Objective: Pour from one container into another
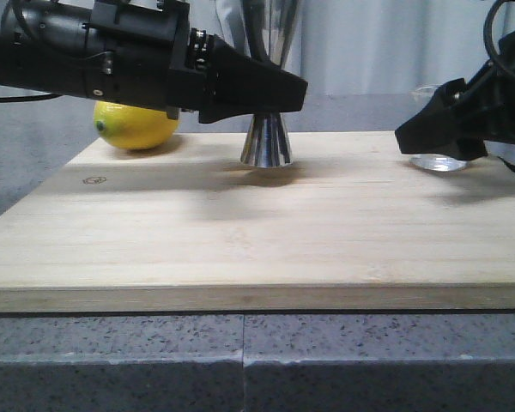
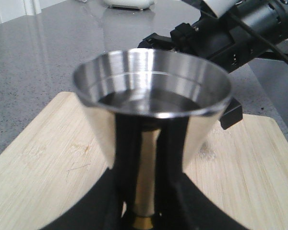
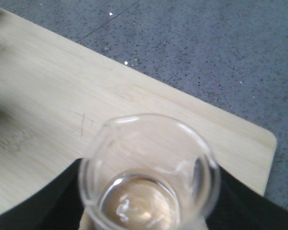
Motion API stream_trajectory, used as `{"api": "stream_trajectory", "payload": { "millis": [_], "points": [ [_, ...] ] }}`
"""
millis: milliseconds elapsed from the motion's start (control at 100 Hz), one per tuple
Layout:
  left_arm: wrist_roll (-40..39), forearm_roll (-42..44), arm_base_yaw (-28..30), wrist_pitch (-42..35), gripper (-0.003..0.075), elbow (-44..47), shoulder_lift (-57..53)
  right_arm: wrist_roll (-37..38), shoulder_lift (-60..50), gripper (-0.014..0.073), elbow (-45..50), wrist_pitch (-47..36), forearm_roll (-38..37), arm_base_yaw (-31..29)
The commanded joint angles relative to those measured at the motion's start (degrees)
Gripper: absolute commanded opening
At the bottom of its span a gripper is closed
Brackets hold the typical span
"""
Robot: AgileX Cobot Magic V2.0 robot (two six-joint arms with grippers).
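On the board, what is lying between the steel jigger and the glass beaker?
Nothing: in the front view, only bare wooden board lies between the jigger and the beaker.

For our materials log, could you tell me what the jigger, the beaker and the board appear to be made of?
Jigger: polished steel, seemingly; mirror reflections, gold-coloured waist band.
Beaker: clear glass, probably; the board shows through it.
Board: pale wood, perhaps bamboo; matte with visible grain.

Jigger (image 1: 267, 142) shiny steel, gold waist band; beaker (image 3: 149, 172) clear; lemon (image 1: 136, 125) yellow; board (image 1: 257, 232) pale wood grain.
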Motion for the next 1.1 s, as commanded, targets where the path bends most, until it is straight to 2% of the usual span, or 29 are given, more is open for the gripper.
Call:
{"api": "stream_trajectory", "payload": {
  "millis": [0,600,1090],
  "points": [
    [-0.23,-4.93,-0.63,3.95,0.0062,-1.61,-2.52,-0.45,-2.03,0.0539,-1.63,-3.77,0.65,-0.52],
    [-0.23,-4.93,-0.63,3.95,0.0062,-1.61,-2.38,-0.45,-16.35,0.0549,-1.63,-4.77,0.65,-0.52],
    [2.54,-4.93,1.55,4.42,0.0062,-1.61,-1.64,-0.66,-17.08,0.0549,-1.63,-4.67,0.21,-0.52]
  ]
}}
